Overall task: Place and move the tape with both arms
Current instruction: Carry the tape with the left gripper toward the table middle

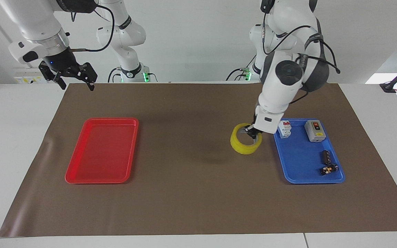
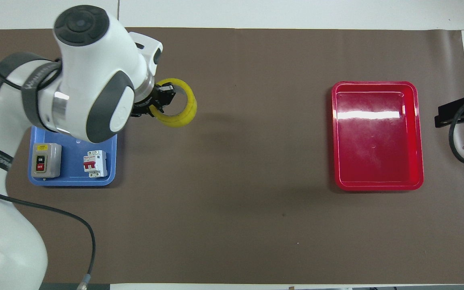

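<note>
The yellow tape roll (image 1: 245, 144) hangs tilted in my left gripper (image 1: 250, 132), which is shut on its rim. It is in the air over the brown mat, just off the blue tray (image 1: 302, 162) toward the middle of the table. It also shows in the overhead view (image 2: 179, 108) with the left gripper (image 2: 160, 100) on its rim. My right gripper (image 1: 72, 77) is open and empty, raised and waiting over the mat's corner at the right arm's end, near the red tray (image 1: 102, 150). Only its edge shows in the overhead view (image 2: 457, 114).
The blue tray (image 2: 113, 161) holds a white breaker (image 1: 284, 128), a grey on/off switch box (image 1: 315, 130), a small black cylinder (image 1: 325, 156) and a small black part (image 1: 328, 169). The red tray (image 2: 377, 135) has nothing in it. Two smaller arms stand at the robots' end.
</note>
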`<state>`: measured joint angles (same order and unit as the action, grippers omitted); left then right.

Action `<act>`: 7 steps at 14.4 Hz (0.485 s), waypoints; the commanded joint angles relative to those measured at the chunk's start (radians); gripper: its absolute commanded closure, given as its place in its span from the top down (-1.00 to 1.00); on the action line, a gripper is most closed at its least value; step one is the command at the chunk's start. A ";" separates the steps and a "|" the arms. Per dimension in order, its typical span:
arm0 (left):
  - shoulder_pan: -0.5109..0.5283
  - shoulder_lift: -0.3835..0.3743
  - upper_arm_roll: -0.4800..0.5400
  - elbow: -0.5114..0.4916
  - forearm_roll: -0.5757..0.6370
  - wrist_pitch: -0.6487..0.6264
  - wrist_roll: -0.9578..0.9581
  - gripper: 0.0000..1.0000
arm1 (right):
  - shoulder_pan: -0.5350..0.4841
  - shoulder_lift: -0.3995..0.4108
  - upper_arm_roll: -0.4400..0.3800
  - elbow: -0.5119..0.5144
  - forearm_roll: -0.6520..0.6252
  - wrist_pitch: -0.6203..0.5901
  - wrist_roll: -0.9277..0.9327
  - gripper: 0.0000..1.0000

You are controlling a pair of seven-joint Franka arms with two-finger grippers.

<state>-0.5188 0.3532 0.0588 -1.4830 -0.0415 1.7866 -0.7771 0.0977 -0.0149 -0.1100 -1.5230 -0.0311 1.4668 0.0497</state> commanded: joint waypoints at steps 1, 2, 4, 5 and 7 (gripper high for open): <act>-0.120 0.091 0.021 0.041 -0.037 0.045 -0.127 -1.00 | -0.012 -0.008 0.003 -0.008 -0.001 -0.005 -0.022 1.00; -0.156 0.131 0.021 0.050 -0.035 0.080 -0.161 -1.00 | -0.010 -0.008 0.003 -0.009 -0.001 -0.002 -0.022 1.00; -0.219 0.199 0.021 0.050 -0.032 0.149 -0.192 -1.00 | -0.007 -0.008 0.003 -0.008 -0.001 -0.008 -0.022 1.00; -0.219 0.202 0.021 0.044 -0.035 0.196 -0.192 -1.00 | -0.007 -0.008 0.003 -0.006 -0.001 -0.008 -0.022 1.00; -0.219 0.204 0.019 0.004 -0.034 0.250 -0.192 -1.00 | -0.012 -0.008 0.003 -0.006 -0.001 -0.003 -0.022 1.00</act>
<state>-0.7426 0.5610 0.0577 -1.4793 -0.0480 2.0094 -0.9781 0.0976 -0.0149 -0.1110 -1.5230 -0.0311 1.4668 0.0497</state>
